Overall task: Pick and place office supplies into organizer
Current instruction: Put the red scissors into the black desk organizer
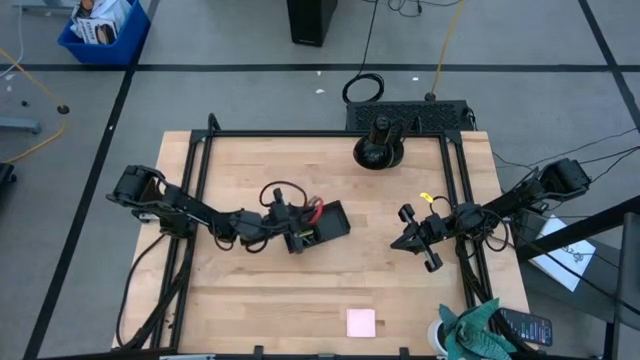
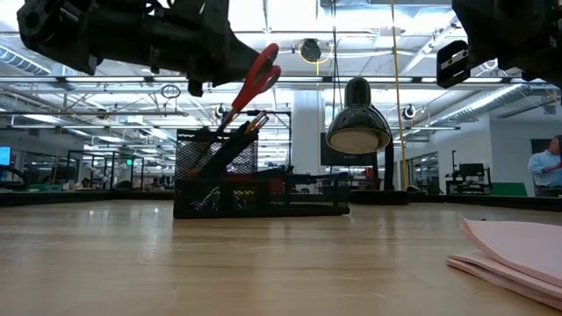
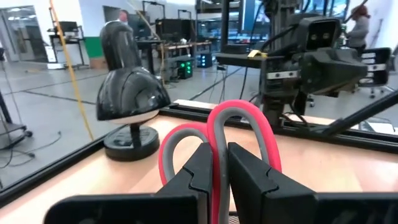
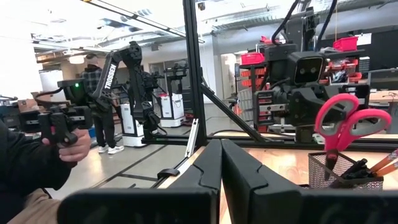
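The red-handled scissors (image 3: 231, 124) stand tilted, blades down in the tall mesh cup of the black organizer (image 2: 255, 189) at the table's middle. Their handles (image 2: 260, 74) stick out above the rim. My left gripper (image 3: 219, 165) reaches in from the table's left (image 1: 296, 228) and is shut on them. Black pens (image 2: 235, 133) and orange pencils (image 4: 385, 163) also stand in that cup. The pink sticky-note pad (image 1: 361, 322) lies flat near the front edge. My right gripper (image 1: 400, 241) hovers shut with nothing in it, right of the organizer. My left gripper pinches the scissors' handles between its two fingers, where the two red loops meet (image 3: 217, 134). The fingers come in level from the table's left. The scissors lean away from the gripper, loops above the fingers and blades down inside the organizer's tall cup (image 2: 215, 162).
A round black lamp stand (image 1: 378, 150) sits at the far edge behind the organizer. A teal plant stands at the front right corner. Black frame rails (image 1: 200, 180) border the table. A person's hand holding a device (image 4: 59, 134) shows beyond the table.
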Action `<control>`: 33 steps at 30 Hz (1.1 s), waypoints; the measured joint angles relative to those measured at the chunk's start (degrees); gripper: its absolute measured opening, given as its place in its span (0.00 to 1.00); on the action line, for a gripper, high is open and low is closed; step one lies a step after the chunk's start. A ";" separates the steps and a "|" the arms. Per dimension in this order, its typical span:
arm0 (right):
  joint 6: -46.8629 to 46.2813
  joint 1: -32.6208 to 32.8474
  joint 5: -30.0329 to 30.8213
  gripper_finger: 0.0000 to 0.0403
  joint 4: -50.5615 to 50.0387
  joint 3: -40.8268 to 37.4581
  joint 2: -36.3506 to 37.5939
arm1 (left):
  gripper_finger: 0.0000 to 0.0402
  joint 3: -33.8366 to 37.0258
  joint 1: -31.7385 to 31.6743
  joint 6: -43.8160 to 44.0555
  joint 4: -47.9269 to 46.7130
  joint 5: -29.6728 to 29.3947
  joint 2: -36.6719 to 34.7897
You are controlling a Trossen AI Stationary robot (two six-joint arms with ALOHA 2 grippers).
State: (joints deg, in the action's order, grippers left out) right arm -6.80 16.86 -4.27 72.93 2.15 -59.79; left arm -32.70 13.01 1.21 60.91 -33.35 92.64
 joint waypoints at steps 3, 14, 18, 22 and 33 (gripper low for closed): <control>-0.01 0.00 0.00 0.01 0.00 0.00 0.00 | 0.09 0.01 -0.19 1.57 -1.83 -0.82 -0.02; -0.01 0.00 0.00 0.01 0.02 0.00 0.00 | 0.09 0.06 -0.17 4.54 -9.37 -4.72 -0.07; -0.01 0.00 0.00 0.01 0.04 0.00 0.00 | 0.09 0.06 -0.18 5.10 -10.99 -5.76 -0.07; -0.01 0.00 0.00 0.01 0.04 0.00 0.00 | 0.09 0.15 -0.28 5.57 -7.84 -5.79 -0.02; -0.03 0.00 0.00 0.01 0.07 0.02 0.00 | 0.04 0.22 0.84 8.16 -4.71 -12.17 -0.02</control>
State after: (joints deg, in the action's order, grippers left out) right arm -6.83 16.86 -4.27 72.99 2.17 -59.79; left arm -32.48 13.85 9.37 56.20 -45.52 92.62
